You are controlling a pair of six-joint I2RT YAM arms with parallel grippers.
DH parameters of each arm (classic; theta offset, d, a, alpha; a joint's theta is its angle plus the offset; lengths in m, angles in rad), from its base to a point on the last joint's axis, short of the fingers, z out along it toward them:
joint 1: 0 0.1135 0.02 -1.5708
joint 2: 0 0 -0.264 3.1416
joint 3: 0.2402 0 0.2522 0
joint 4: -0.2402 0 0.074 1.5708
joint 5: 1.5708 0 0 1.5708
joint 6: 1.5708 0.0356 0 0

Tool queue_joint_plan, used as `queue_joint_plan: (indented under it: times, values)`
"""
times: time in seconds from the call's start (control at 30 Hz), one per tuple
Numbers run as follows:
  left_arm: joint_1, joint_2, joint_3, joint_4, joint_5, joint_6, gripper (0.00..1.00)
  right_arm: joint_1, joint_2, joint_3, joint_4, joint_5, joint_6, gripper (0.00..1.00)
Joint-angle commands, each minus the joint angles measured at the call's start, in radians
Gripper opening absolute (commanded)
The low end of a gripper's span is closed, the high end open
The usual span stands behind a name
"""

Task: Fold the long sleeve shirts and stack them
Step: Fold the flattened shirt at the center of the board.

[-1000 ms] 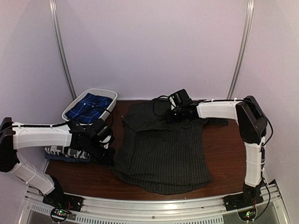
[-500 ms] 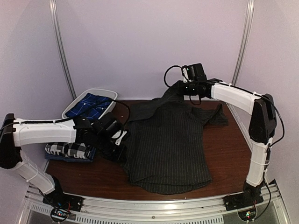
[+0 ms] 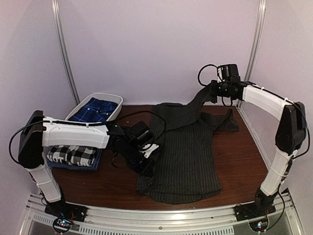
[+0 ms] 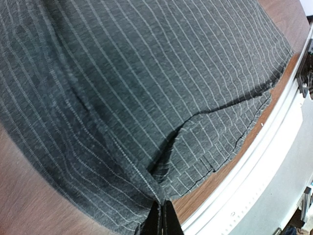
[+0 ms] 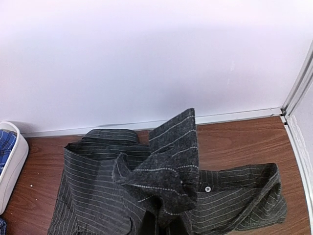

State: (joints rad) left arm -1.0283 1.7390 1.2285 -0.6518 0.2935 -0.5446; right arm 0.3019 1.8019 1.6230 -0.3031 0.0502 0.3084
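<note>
My left hand (image 3: 148,165) is down low over the table (image 3: 239,161). It is pinched shut on the left edge of the striped shirt (image 3: 186,156). In my left wrist view my two fingers (image 4: 155,223) press together with the hem caught between them. The cloth bunches up into a fold right there. The rest of the shirt lies spread on the table, and its bottom edge is near the front rail (image 3: 171,215).

My right hand (image 3: 216,92) is up high at the back right, close to the wall. It is shut on the end of one sleeve (image 3: 198,104). The sleeve goes up from the shirt to my hand in a slanted line. In my right wrist view the cuff (image 5: 166,161) sticks up in front of me. There is a small white button (image 5: 208,188) just beside it.

At the left side of the table sits a folded checked shirt (image 3: 73,155). It lies on top of a blue shirt (image 3: 68,167). My left arm reaches across above them. Behind them is a white bin (image 3: 113,98) with some blue cloth (image 3: 95,110) in it.
</note>
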Motion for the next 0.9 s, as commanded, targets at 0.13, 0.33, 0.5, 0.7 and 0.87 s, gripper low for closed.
queue_joint_plan:
  times: [0.13, 0.33, 0.5, 0.7, 0.87]
  values:
    - [-0.011, 0.086, 0.079, 0.02, 0.106, 0.083, 0.0, -0.032, -0.083, -0.067, -0.015, 0.029, -0.023, 0.0]
    - [-0.012, 0.106, 0.083, 0.02, 0.144, 0.106, 0.02, -0.032, -0.108, -0.084, -0.017, 0.008, -0.022, 0.0]
    - [-0.012, 0.118, 0.083, 0.026, 0.15, 0.11, 0.13, -0.027, -0.108, -0.091, -0.028, -0.021, -0.025, 0.02]
    - [-0.011, 0.099, 0.087, 0.047, 0.183, 0.112, 0.43, -0.01, -0.113, -0.118, -0.034, -0.034, -0.037, 0.03]
    - [0.01, 0.071, 0.089, 0.077, 0.207, 0.093, 0.49, 0.025, -0.112, -0.154, -0.029, -0.042, -0.07, 0.04]
